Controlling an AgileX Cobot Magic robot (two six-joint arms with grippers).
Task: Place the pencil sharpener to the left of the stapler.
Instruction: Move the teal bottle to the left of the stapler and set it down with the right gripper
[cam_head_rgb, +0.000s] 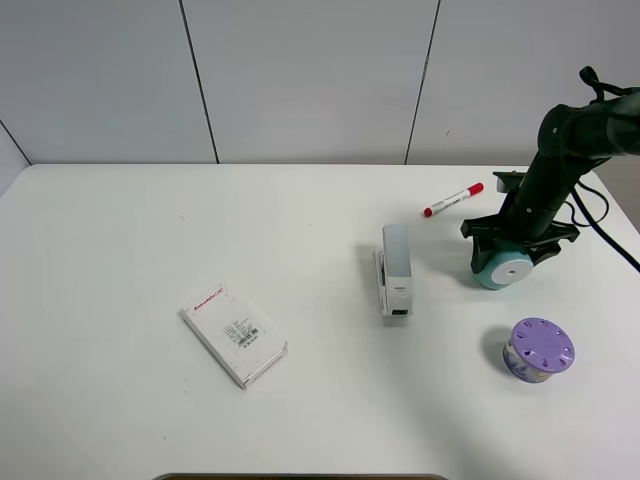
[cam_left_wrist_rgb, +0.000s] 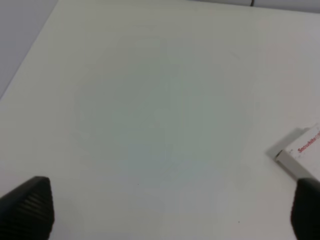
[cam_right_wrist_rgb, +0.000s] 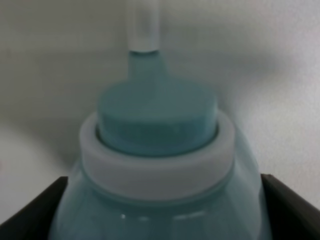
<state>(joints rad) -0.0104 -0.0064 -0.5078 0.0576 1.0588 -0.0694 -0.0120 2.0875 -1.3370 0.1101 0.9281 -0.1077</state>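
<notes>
The teal pencil sharpener (cam_head_rgb: 503, 267) lies on the white table at the right, its flat white face turned toward the front. My right gripper (cam_head_rgb: 518, 240) comes down from above and is shut on it. In the right wrist view the teal pencil sharpener (cam_right_wrist_rgb: 159, 165) fills the frame, with a dark finger (cam_right_wrist_rgb: 30, 210) at each side of its body. The light-grey stapler (cam_head_rgb: 395, 269) lies to the left of the sharpener, apart from it. My left gripper (cam_left_wrist_rgb: 165, 212) hangs open over bare table, its dark fingertips (cam_left_wrist_rgb: 27, 207) wide apart.
A red-capped marker (cam_head_rgb: 452, 200) lies behind the stapler. A purple round holed container (cam_head_rgb: 538, 350) stands in front of the sharpener. A white labelled box (cam_head_rgb: 233, 335) lies at front left; its corner (cam_left_wrist_rgb: 299, 155) shows in the left wrist view.
</notes>
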